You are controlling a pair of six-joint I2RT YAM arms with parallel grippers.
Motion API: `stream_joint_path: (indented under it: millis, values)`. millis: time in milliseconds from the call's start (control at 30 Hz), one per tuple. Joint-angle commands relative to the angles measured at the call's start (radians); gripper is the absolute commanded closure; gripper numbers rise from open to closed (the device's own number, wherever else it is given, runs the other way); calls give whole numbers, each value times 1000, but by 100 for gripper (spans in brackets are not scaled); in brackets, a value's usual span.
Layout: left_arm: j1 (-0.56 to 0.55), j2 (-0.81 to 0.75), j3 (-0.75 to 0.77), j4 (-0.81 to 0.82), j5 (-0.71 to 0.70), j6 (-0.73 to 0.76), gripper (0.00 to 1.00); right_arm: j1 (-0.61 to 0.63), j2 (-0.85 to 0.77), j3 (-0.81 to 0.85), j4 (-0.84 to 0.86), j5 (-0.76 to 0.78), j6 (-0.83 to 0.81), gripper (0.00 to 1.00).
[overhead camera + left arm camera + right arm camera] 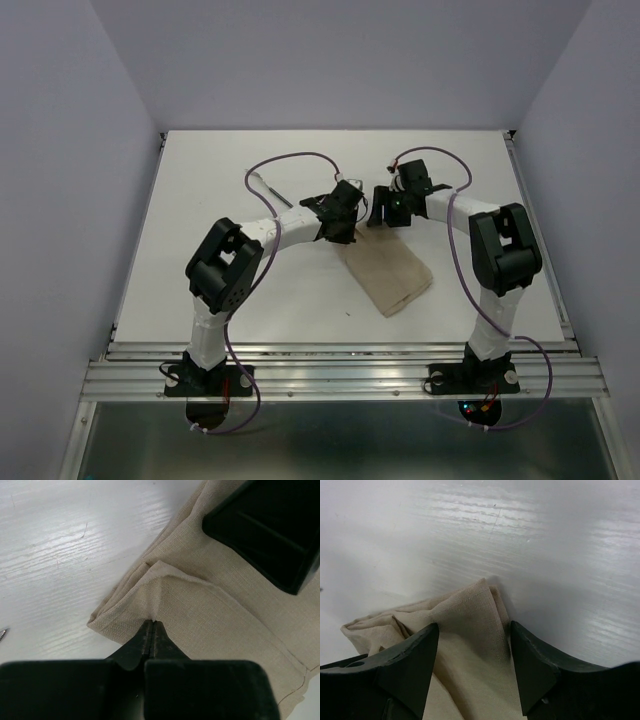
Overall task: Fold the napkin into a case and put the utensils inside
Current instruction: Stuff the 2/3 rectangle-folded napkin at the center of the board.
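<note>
The beige napkin (392, 277) lies folded in a narrow oblong, running from the table's middle toward the near right. My left gripper (347, 212) sits at its far end. In the left wrist view this gripper (152, 623) is shut, with a raised fold of the napkin (225, 610) pinched at its tips. My right gripper (385, 208) hovers beside it, open. Its fingers (420, 650) straddle a bunched corner of the napkin (470, 615) without closing on it. One slim silvery utensil (272, 190) lies on the table left of the grippers, and its tip (3, 633) shows at the left wrist view's edge.
The white table (200, 280) is enclosed by pale walls at the left, back and right. Purple cables (290, 158) loop over both arms. One of the right gripper's black fingers (265, 525) hangs over the cloth in the left wrist view.
</note>
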State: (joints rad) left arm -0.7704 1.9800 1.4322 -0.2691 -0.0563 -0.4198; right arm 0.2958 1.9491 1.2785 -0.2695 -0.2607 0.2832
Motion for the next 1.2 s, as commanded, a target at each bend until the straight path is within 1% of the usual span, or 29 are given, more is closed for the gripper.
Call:
stream_joint_path:
  millis: [0, 33, 133, 167, 233, 267, 367, 400, 433, 467, 533, 900, 967, 1167]
  values:
    - [3, -35, 2, 27, 13, -7, 100, -3, 54, 54, -53, 43, -53, 38]
    - [3, -33, 5, 25, 16, -7, 100, -3, 60, 59, -65, 34, -62, 40]
    - [5, -24, 13, 30, 19, -8, 100, -3, 71, 45, -54, -14, -61, 50]
    - [5, -18, 17, 27, 21, -10, 100, -3, 70, 38, -44, -32, -55, 56]
    - [5, -12, 22, 27, 23, -8, 100, -3, 68, 36, -36, -46, -50, 62]
    - [6, -10, 23, 27, 21, -10, 100, -3, 67, 38, -34, -46, -47, 67]
    - [10, 0, 30, 24, 21, -10, 100, -3, 59, 38, -31, -51, -36, 78]
    - [11, 3, 33, 21, 19, -13, 100, -3, 54, 35, -24, -52, -32, 86]
    - [13, 6, 36, 21, 21, -14, 100, -3, 38, 28, -14, -51, -18, 89]
    - [13, 14, 37, 21, 26, -16, 100, -3, 25, 10, -2, -48, -12, 95]
    - [16, 25, 40, 19, 30, -20, 100, -3, -11, -11, 30, -38, 8, 99]
    - [23, 49, 19, 30, 52, -27, 100, -3, -176, -160, 161, -26, 103, 99]
    - [23, 52, 11, 37, 84, -28, 100, -3, -196, -182, 170, -34, 117, 99]
    - [25, 51, 0, 47, 96, -28, 100, 8, -245, -211, 174, -38, 142, 99]
